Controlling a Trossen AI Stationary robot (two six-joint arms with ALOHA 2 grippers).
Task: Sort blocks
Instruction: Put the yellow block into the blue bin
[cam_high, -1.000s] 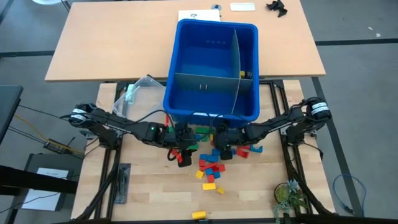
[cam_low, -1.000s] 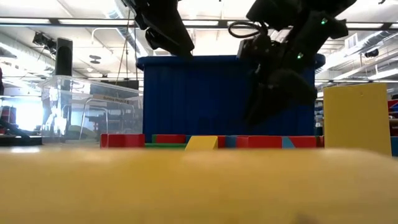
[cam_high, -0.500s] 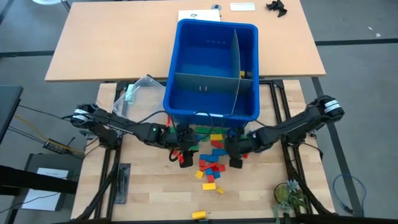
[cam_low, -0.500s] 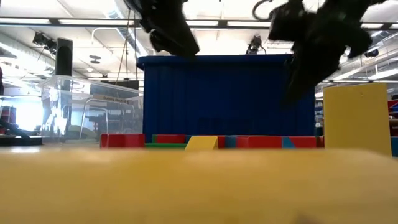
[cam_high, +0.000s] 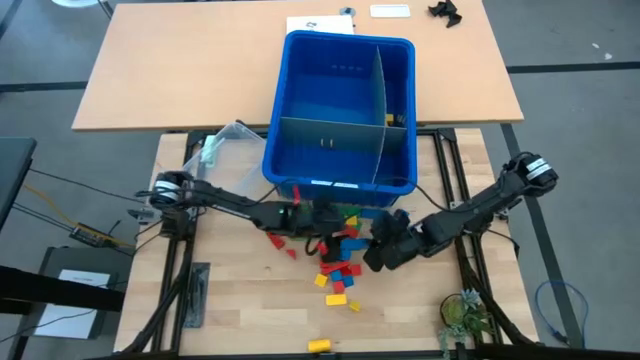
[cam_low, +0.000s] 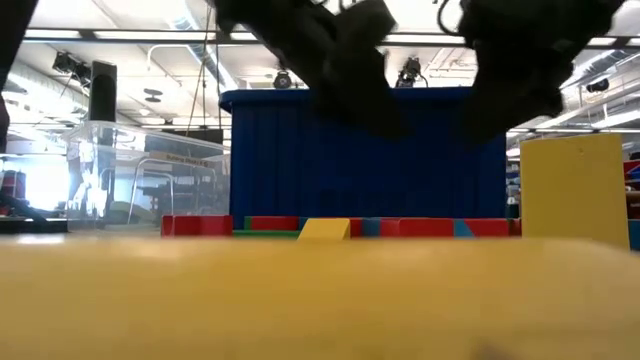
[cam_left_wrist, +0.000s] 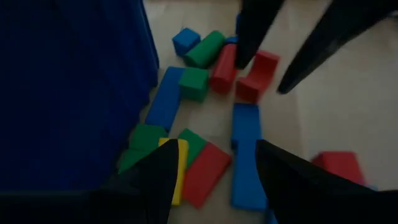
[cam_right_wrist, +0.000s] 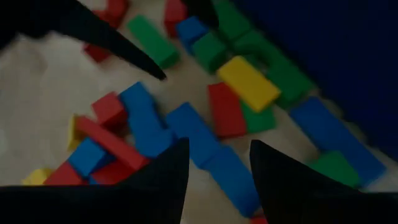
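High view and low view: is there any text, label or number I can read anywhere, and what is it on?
Nothing can be read.
White sheet with a small mark behind the blue bin: print too small.
White label on the far table: too small.
Paper on the dark box at the left: too small.
Sign seen through the clear tub in the low view: blurred.
Blocks: no markings show.
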